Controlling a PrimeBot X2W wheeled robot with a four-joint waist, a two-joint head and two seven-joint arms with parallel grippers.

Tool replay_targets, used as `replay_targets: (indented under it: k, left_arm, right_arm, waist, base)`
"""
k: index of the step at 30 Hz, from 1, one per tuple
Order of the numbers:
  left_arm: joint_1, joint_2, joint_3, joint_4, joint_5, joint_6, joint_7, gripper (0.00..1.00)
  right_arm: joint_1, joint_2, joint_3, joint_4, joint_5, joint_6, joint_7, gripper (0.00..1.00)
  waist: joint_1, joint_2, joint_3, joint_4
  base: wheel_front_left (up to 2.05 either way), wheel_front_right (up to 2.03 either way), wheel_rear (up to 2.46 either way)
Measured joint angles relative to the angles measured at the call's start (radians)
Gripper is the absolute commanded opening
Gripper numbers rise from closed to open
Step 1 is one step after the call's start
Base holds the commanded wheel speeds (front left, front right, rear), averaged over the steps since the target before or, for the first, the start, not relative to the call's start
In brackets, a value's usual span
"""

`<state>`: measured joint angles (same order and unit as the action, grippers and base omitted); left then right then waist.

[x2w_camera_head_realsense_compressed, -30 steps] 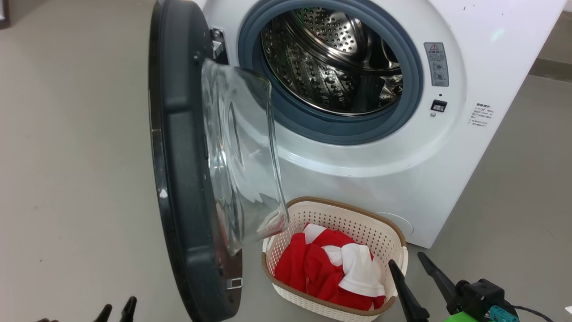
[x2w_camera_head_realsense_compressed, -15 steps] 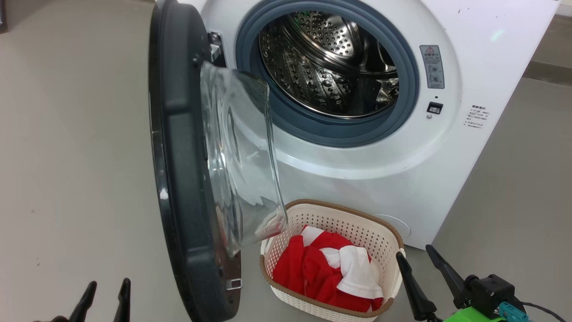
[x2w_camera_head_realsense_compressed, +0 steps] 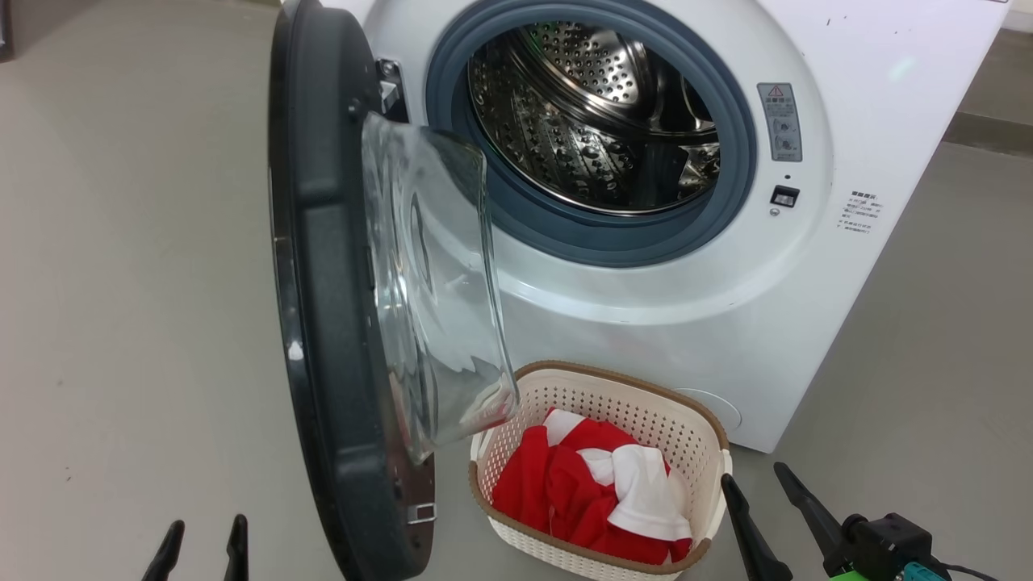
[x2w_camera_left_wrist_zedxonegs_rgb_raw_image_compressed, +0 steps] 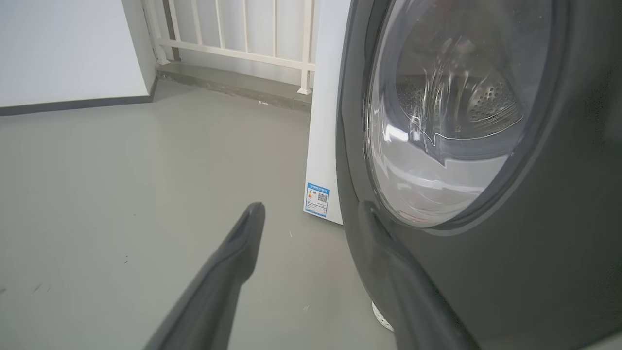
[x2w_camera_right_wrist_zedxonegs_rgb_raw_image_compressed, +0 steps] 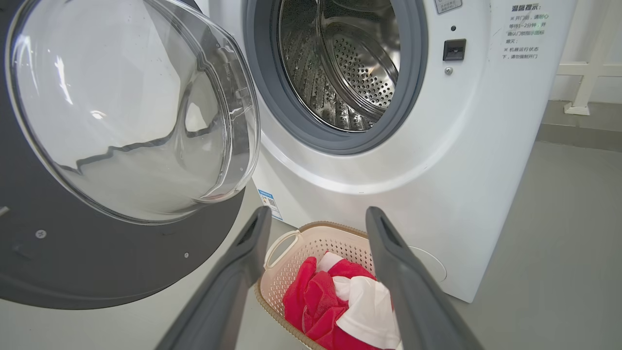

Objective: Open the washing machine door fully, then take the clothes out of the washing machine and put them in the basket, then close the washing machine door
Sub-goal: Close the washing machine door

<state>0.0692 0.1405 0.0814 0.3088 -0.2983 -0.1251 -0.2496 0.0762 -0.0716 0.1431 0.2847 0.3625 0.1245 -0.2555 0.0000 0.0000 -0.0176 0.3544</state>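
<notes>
The white washing machine stands with its door swung wide open to the left, the clear glass bowl facing the steel drum, where no clothes show. The red and white clothes lie in the cream basket on the floor in front of the machine. My left gripper is open at the lower left, outside the door's black rim. My right gripper is open at the lower right, just right of the basket, with nothing between its fingers.
Grey floor lies to the left of the door and to the right of the machine. A white railing and a wall with dark skirting stand behind the machine's left side.
My left gripper has come up into view at the lower left. My right gripper has hardly moved beside the basket. The door and clothes stay put.
</notes>
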Motion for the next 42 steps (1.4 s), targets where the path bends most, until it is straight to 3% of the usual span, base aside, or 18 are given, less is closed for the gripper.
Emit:
replay_targets:
  k: [17, 22, 29, 38, 42]
  left_arm:
    - [0.005, 0.003, -0.006, -0.038, -0.006, 0.000, 0.000, 1.00]
    - [-0.015, 0.034, -0.019, -0.057, -0.058, 0.000, 0.000, 0.00]
    - [-0.091, 0.138, -0.051, -0.088, -0.218, 0.000, 0.000, 0.00]
    - [-0.178, 0.327, -0.227, -0.165, -0.736, 0.000, 0.059, 0.00]
    - [-0.180, 0.409, -0.331, -0.259, -0.887, 0.000, 0.091, 0.00]
  right_arm:
    - [0.000, 0.004, -0.004, 0.002, 0.000, 0.000, 0.000, 1.00]
    - [0.000, 0.006, -0.003, 0.004, 0.000, 0.000, 0.000, 1.00]
    - [0.000, 0.009, 0.001, 0.005, 0.000, 0.000, 0.000, 1.00]
    - [0.000, 0.014, 0.015, 0.006, 0.000, 0.000, 0.000, 1.00]
    - [0.000, 0.016, 0.019, 0.006, 0.000, 0.000, 0.000, 1.00]
  waist:
    - [0.0000, 0.0000, -0.001, 0.001]
    - [0.0000, 0.0000, -0.008, 0.001]
    - [0.0000, 0.0000, -0.009, -0.003]
    - [0.0000, 0.0000, -0.001, -0.020]
    - [0.0000, 0.0000, 0.005, -0.033]
  base:
    - [0.00, 0.00, 0.00]
    - [0.00, 0.00, 0.00]
    - [0.00, 0.00, 0.00]
    - [0.00, 0.00, 0.00]
    - [0.00, 0.00, 0.00]
